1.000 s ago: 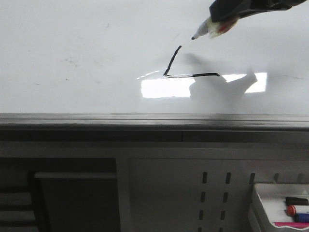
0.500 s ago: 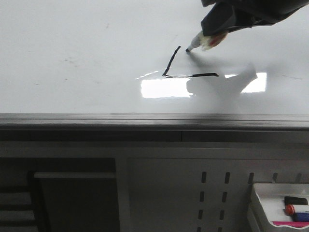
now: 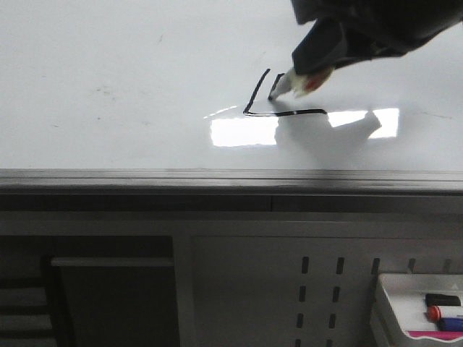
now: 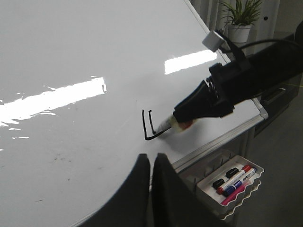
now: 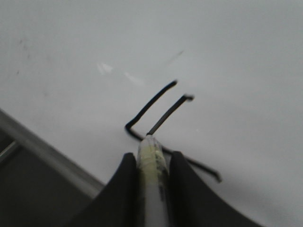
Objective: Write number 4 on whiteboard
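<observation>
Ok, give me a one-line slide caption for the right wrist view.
Right fingers grip a marker drawing the third stroke of an unfinished number 4 on the whiteboard.

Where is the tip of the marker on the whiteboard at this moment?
In the front view the white marker in the right gripper touches the glossy whiteboard right of centre, its tip just above the black horizontal bar of the unfinished number 4.

Marker (image 3: pixel 288 84) tip on whiteboard (image 3: pixel 130 79), right of slanted stroke (image 3: pixel 256 92).
</observation>
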Robot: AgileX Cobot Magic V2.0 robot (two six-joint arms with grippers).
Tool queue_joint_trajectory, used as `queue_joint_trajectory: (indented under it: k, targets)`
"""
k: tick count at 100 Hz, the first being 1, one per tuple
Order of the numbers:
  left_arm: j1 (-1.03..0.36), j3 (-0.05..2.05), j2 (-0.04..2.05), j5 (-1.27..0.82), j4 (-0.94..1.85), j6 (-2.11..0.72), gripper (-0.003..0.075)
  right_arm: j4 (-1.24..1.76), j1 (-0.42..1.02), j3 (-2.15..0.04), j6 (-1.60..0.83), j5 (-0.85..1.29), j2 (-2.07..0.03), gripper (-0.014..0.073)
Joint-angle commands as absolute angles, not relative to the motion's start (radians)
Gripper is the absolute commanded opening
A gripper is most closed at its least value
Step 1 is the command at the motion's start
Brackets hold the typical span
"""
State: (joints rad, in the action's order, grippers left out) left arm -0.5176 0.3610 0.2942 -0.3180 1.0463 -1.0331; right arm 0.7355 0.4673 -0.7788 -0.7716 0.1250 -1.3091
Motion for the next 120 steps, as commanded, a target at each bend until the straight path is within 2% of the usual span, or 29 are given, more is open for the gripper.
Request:
queue_joint_trajectory:
  k: [1, 15, 35, 69, 79, 91, 98, 120]
  targets:
    - [-0.517, 0.387, 0.303, -0.284, 1.077, -1.023, -0.0020, 0.777, 0.502, -0.752, -0.780, 0.097, -1.312, -0.0044]
    - [-0.517, 0.387, 0.303, -0.284, 1.077, -1.023, -0.0020, 0.787, 0.564, -0.695, -0.780, 0.013, -1.314, -0.0044]
    - [-0.517, 0.387, 0.303, -0.284, 1.077, -1.023, -0.0020, 0.792, 0.566, -0.690, -0.780, -0.014, -1.314, -0.0045]
    - [-0.517, 0.413, 0.315, -0.341, 1.136, -1.023, -0.0013, 0.776, 0.584, -0.723, -0.780, 0.062, -1.170, -0.0045]
    - [-0.517, 0.454, 0.366, -0.418, 1.106, -1.023, 0.0064, 0.731, 0.590, -0.734, -0.780, 0.122, -1.110, -0.0045]
    - [-0.517, 0.532, 0.476, -0.508, 1.029, -1.023, 0.0272, 0.625, 0.593, -0.760, -0.787, 0.232, -1.065, -0.0045]
    - [-0.517, 0.588, 0.557, -0.575, 0.971, -1.023, 0.0356, 0.566, 0.593, -0.779, -0.826, 0.303, -1.051, -0.0045]
    - [-0.517, 0.760, 0.813, -0.794, 0.846, -1.115, 0.0367, 0.557, 0.605, -0.796, -0.968, 0.369, -1.047, -0.0046]
